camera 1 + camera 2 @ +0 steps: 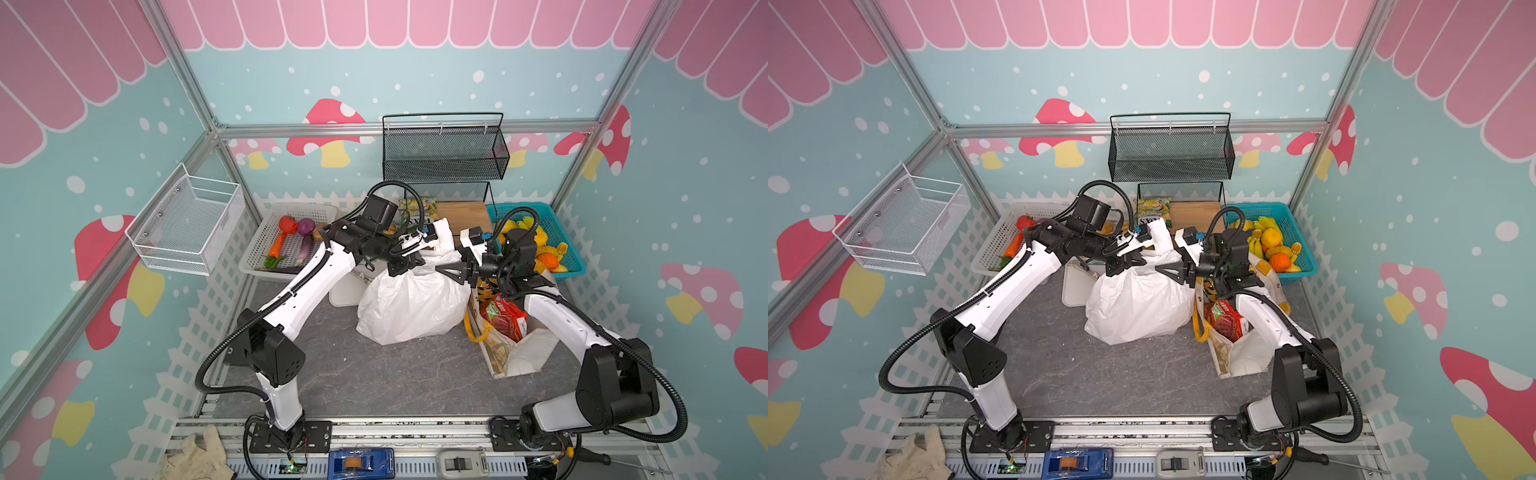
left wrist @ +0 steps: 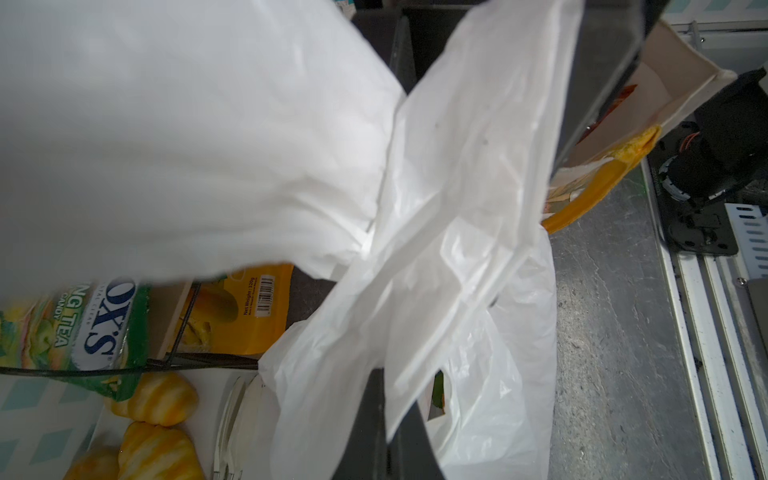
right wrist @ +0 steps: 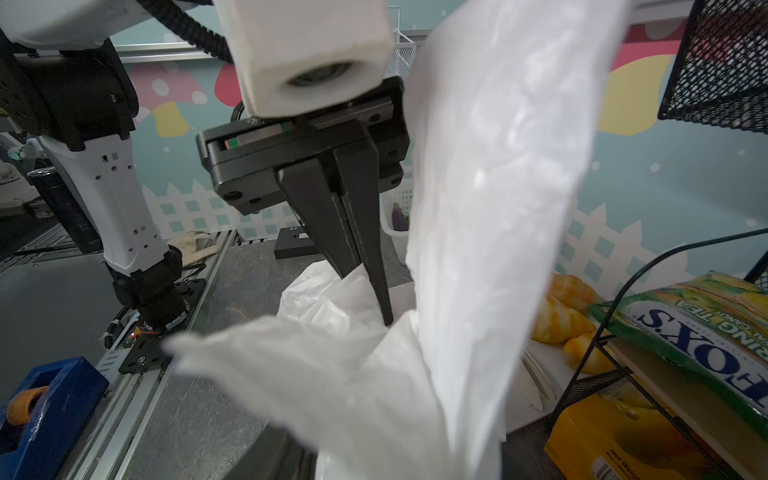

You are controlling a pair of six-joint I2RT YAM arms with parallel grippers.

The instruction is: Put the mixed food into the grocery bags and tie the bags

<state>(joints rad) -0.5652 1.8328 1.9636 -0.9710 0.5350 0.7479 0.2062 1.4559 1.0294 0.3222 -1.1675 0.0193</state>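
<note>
White plastic carrier bag [image 1: 411, 307]: thin, soft, slippery film, judged light. It sits filled and slumped mid-table on the grey stone-look tabletop [image 1: 365, 374], just beside the tote [image 1: 498, 357]. Best taken by its loop handles [image 3: 498, 166]. Left gripper [image 1: 400, 270] is pinched tight on one handle. Right gripper [image 1: 453, 270] is close by, its hold undeterminable. Room is cramped under the black mesh rack [image 1: 444, 149].

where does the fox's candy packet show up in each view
In a top view: FOX'S packet at back centre, in the black wire rack.
In a top view: same place.
Left wrist: packet next to the bread rolls.
Right wrist: packet beside the rolls, print upside down.
Shared landmark: the rack.
</note>
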